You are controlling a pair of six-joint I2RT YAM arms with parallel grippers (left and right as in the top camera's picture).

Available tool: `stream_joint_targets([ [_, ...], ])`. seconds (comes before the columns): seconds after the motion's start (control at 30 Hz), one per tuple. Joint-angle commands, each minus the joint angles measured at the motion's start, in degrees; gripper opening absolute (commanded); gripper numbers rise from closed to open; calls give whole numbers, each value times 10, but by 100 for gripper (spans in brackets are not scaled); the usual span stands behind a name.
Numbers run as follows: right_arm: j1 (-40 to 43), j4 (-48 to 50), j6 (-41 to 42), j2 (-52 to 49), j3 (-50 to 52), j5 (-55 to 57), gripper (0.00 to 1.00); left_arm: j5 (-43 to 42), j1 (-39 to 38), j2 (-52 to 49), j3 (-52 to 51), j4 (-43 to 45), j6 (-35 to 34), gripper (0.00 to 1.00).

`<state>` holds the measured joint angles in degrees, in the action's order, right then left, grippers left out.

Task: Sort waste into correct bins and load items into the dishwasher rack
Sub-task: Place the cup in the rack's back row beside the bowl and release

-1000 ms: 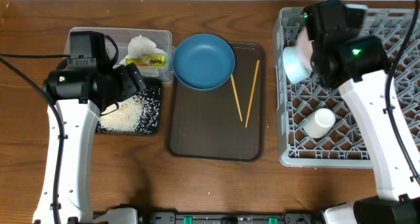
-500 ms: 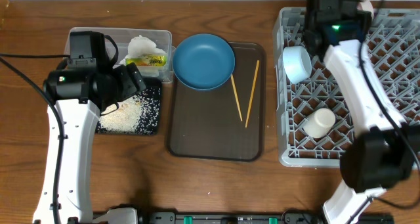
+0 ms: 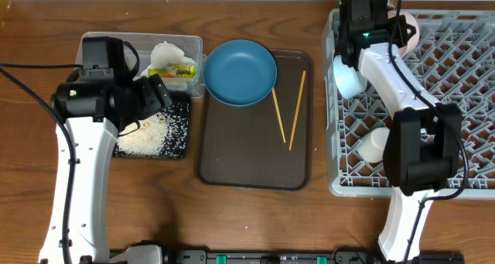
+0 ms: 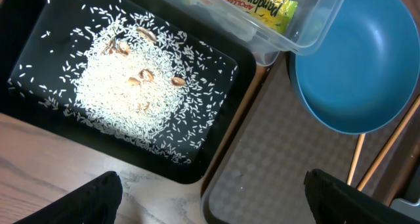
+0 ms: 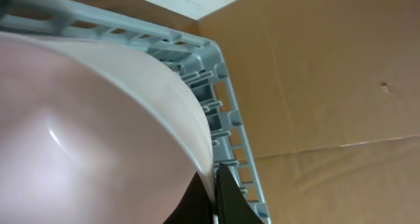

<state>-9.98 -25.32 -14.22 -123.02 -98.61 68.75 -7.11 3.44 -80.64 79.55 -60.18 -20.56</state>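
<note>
My right gripper (image 3: pixel 393 25) (image 5: pixel 214 184) is shut on the rim of the pink bowl (image 3: pixel 407 28) (image 5: pixel 98 119), held at the back edge of the light-grey dishwasher rack (image 3: pixel 464 101) (image 5: pixel 220 86). The light-blue bowl (image 3: pixel 349 77) lies on its side in the rack, and the white cup (image 3: pixel 374 145) is there too. The blue plate (image 3: pixel 240 72) (image 4: pixel 361 60) and two chopsticks (image 3: pixel 288 109) (image 4: pixel 357 165) rest on the brown tray. My left gripper (image 3: pixel 155 97) (image 4: pixel 210 204) is open and empty above the black tray (image 3: pixel 179 136) (image 4: pixel 39 27) of rice (image 4: pixel 125 86).
The clear tub (image 3: pixel 116 41) (image 4: pixel 308 27) at the back left holds the white napkin (image 3: pixel 168 52) and the yellow-green wrapper (image 3: pixel 176 70) (image 4: pixel 262 0). The brown serving tray (image 3: pixel 247 156) (image 4: pixel 275 165) lies between the bins and the rack.
My right arm has carried the pink bowl from over the light-blue bowl to the rack's back edge. The left arm has not moved.
</note>
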Motion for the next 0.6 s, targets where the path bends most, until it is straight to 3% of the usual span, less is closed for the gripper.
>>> stream_joint_targets([
  [0.0, 0, -3, -17, -20, -1, 4, 1, 3, 2, -6, 10, -2, 6, 91],
  [0.47, -59, -43, -17, -21, 0, 4, 2, 3, 2, -6, 10, -2, 6, 92],
  [0.5, -64, -43, -17, -21, 0, 4, 7, 3, 2, -6, 10, -2, 6, 91],
  [0.57, -72, -43, -17, -21, 0, 4, 27, 3, 2, -6, 10, -2, 6, 91],
])
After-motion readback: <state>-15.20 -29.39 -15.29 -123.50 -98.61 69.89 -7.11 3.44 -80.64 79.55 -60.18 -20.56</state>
